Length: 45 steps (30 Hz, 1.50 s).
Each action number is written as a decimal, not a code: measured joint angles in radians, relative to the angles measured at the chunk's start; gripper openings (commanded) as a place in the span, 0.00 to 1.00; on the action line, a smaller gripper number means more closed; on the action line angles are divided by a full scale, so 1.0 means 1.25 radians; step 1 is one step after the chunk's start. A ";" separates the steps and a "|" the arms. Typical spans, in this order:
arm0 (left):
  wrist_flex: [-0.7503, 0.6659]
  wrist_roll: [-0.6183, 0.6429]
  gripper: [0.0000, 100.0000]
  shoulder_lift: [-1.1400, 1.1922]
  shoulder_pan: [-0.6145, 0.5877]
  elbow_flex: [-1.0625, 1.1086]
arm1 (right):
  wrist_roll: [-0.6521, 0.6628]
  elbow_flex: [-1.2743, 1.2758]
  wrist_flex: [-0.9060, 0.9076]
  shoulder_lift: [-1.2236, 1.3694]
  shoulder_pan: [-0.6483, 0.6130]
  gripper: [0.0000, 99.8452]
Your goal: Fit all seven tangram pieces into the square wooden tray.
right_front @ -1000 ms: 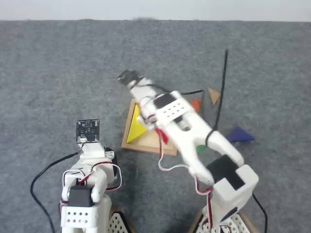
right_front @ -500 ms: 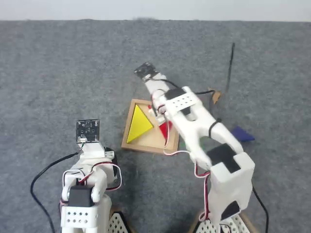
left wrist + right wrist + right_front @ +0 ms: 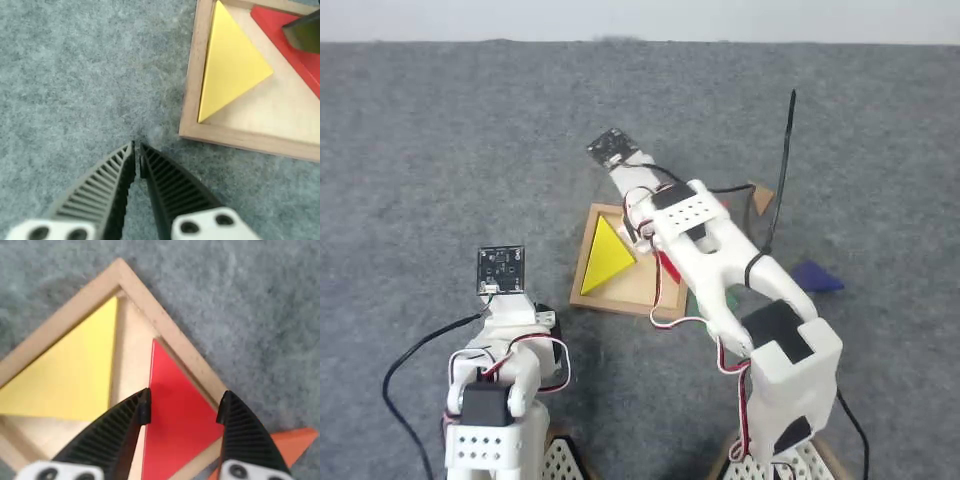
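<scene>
Red triangle (image 3: 175,415): flat in the wooden tray (image 3: 165,330), one edge along the rim, narrowly apart from the yellow triangle (image 3: 70,375).
Right gripper (image 3: 185,407): spread wide, astride the red triangle, gripping nothing.
Left gripper (image 3: 137,147): closed, empty, over carpet beside the tray.
Handling: probably light, rigid, smooth, thin; liable to slip.
Hold: across opposite edges, mid-piece.

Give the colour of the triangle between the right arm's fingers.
Red. The triangle shows best in the right wrist view.

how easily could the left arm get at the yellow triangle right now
Probably yes: the left hand sits near the tray rim, the yellow triangle lies uncovered just inside, and the right hand is over the red triangle.
</scene>
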 measured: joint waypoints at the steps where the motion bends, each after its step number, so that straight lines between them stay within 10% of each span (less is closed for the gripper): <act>1: 0.000 0.000 0.01 0.000 0.000 0.000 | 0.000 0.000 -0.005 0.000 -0.001 0.23; 29: 0.000 0.000 0.01 0.000 0.000 0.000 | 0.036 0.079 -0.010 -0.012 -0.065 0.22; 45: 0.000 0.000 0.01 0.000 0.001 0.000 | 0.087 0.017 0.001 0.036 -0.065 0.01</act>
